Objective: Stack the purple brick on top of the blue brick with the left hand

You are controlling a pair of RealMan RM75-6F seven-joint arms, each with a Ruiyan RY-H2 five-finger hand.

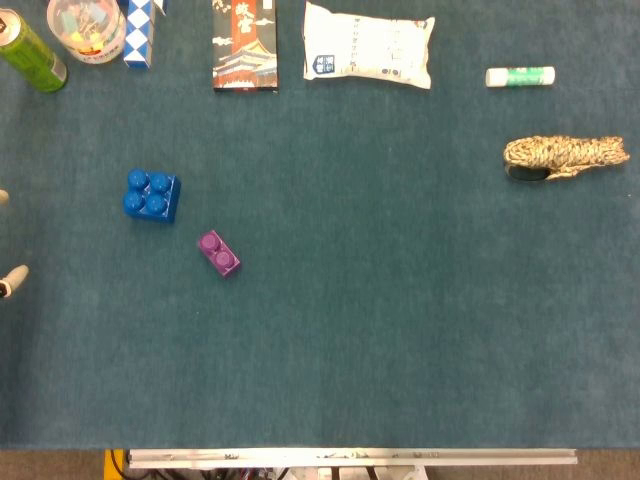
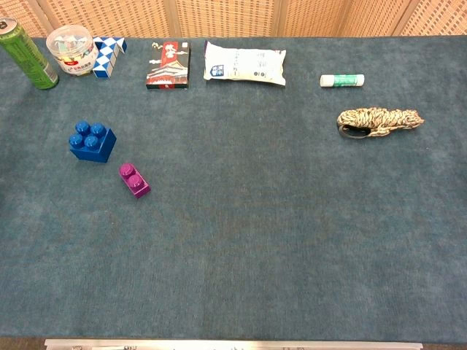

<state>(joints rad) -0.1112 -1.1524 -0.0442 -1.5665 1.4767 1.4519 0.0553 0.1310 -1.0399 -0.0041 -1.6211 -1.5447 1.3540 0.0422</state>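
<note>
The blue brick (image 1: 152, 195) (image 2: 92, 141) lies on the left part of the green cloth, studs up. The smaller purple brick (image 1: 219, 253) (image 2: 135, 181) lies just right of and nearer than it, apart from it and set at an angle. Only pale fingertips of my left hand (image 1: 12, 279) show at the left edge of the head view, spread apart and holding nothing, well left of both bricks. The chest view does not show that hand. My right hand is out of both views.
Along the far edge stand a green can (image 1: 30, 52), a clear tub (image 1: 86, 28), a blue-white folding puzzle (image 1: 142, 32), a dark packet (image 1: 244, 45), a white pouch (image 1: 368, 45) and a glue stick (image 1: 519, 76). A bundle of braided tan rope lies at the right.
</note>
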